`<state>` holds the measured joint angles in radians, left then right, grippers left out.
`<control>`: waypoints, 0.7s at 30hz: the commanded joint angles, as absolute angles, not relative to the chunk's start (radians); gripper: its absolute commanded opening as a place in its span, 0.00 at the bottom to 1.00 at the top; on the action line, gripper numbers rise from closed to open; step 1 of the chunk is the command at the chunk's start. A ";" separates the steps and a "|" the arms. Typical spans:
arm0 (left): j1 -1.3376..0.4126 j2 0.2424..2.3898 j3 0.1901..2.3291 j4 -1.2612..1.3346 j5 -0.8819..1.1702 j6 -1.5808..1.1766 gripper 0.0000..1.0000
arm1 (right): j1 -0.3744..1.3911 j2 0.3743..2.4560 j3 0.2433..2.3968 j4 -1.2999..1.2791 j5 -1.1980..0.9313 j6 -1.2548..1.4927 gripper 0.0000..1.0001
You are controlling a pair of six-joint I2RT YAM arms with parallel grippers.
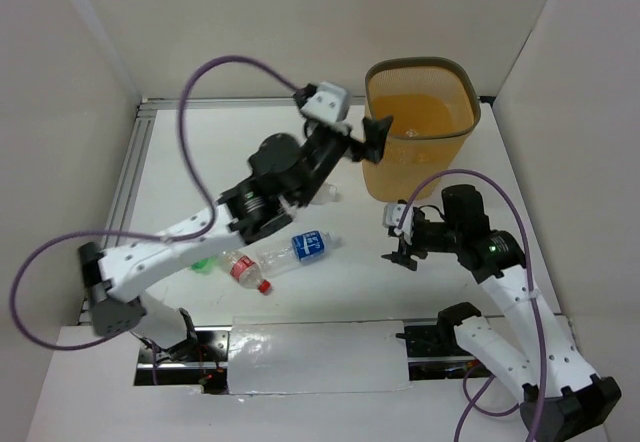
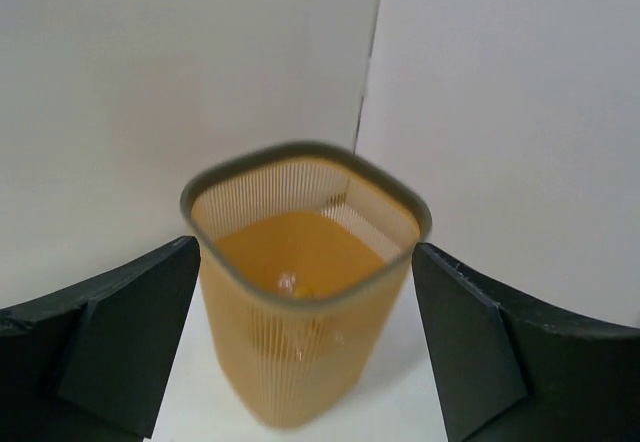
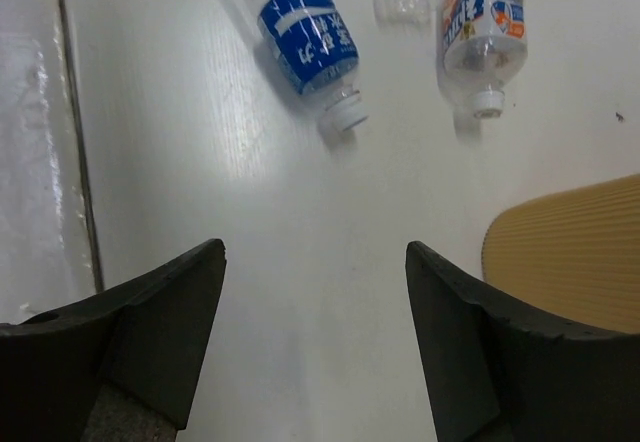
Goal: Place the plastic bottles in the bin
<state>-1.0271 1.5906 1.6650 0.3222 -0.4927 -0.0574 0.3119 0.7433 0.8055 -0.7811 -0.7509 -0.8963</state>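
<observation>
At the left of the table [image 1: 340, 297], a green bottle [image 1: 203, 264], a red-capped bottle [image 1: 247, 271] and a blue-labelled bottle [image 1: 308, 246] are lying on their sides, well apart from the bin [image 1: 420, 140]. An orange-and-blue-labelled bottle [image 3: 485, 22] is lying farther back, beside the left arm. The left gripper [image 1: 376, 135] is hovering at the bin's left rim, its fingers spread wide and pinching nothing. The bin is standing at the far right, and a pale glint near its bottom may be a bottle, though I cannot tell. The right gripper [image 3: 312, 252] is hanging low in front of the bin, spread and empty. At least four bottles are waiting, so the job looks partway. The labels are carrying white writing, too blurred to read.
</observation>
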 commanded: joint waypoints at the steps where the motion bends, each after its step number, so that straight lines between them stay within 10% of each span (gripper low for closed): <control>1: -1.074 1.378 1.461 0.214 -0.572 -0.082 1.00 | 0.330 0.799 0.787 -0.779 -0.645 -1.002 0.80; 13: -1.085 0.662 0.895 -0.281 -0.624 -0.500 1.00 | 0.468 0.971 0.828 -0.635 -0.597 -1.130 0.96; 21: -1.085 0.624 0.836 -0.434 -0.664 -0.689 1.00 | 0.551 1.138 0.922 -0.595 -0.515 -1.131 0.99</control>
<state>-1.0843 0.6212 0.8288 -0.3798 -0.6357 -0.5770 0.5171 1.1072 0.8413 -0.6617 -0.5385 -1.1172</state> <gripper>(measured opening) 1.001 0.986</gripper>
